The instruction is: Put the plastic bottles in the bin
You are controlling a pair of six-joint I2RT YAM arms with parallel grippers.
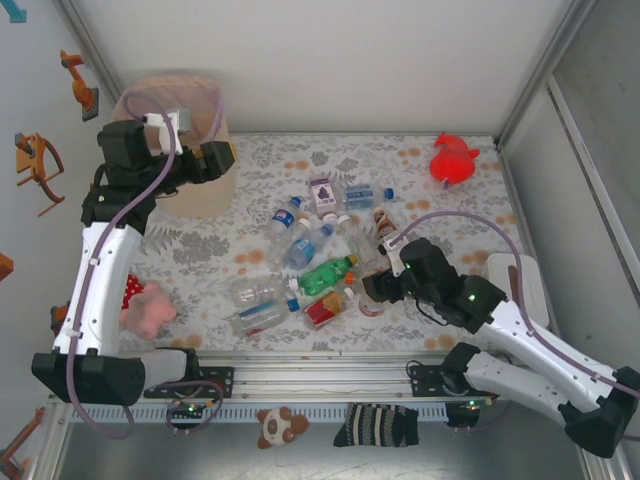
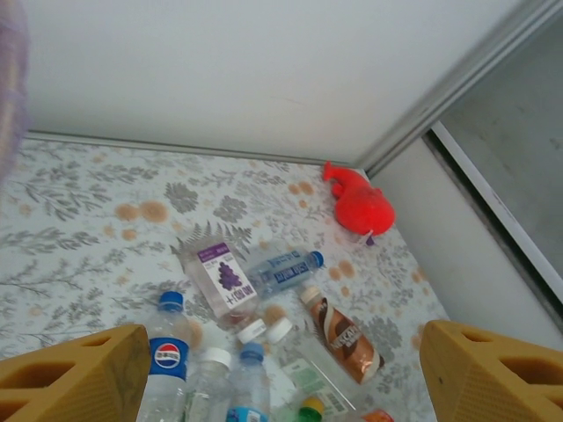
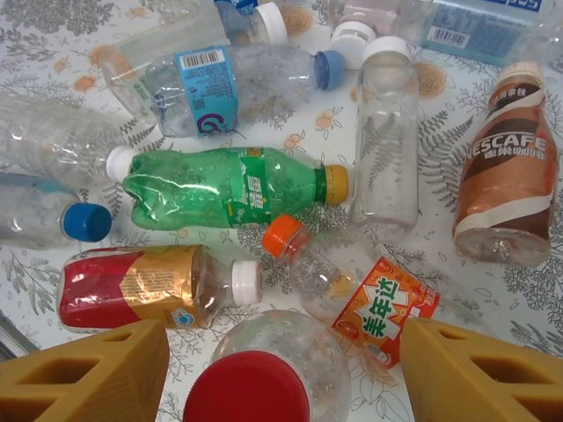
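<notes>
Several plastic bottles (image 1: pixel 300 245) are lying scattered across the middle of the bench (image 1: pixel 200 250), well apart from the bin (image 1: pixel 185 200) standing at the upper left of the overhead frame. The left pincer (image 1: pixel 218 160) is hanging at the bin's right edge, jaws spread wide and gripping nothing. The right pincer (image 3: pixel 283 347) is hovering with jaws spread open, its fingers (image 3: pixel 97 369) straddling without touching a clear red-capped bottle (image 3: pixel 255 382) at the bottom centre of its wrist view, just below a green bottle (image 3: pixel 237 186).
</notes>
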